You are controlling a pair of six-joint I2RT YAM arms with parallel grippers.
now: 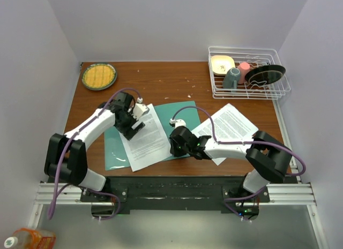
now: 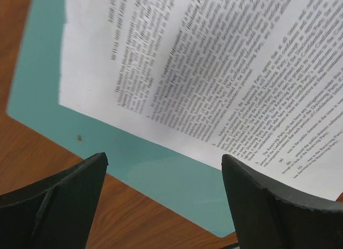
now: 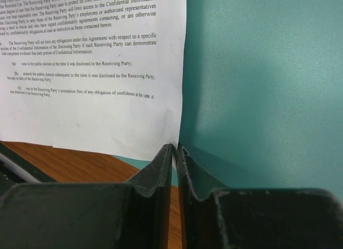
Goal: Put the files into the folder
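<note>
Right wrist, R gripper [image 3: 175, 152] nearly shut, pinching paper corner

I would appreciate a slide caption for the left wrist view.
Open left gripper hovering above a white printed paper sheet lying on a flat teal-green folder on the brown wooden table.

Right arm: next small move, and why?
Probably raise the right gripper slightly, peeling up the paper corner it seems pinched on. The sheet lies across the folder, overhanging its near edge, not tucked in. The left gripper hangs open above it.
</note>
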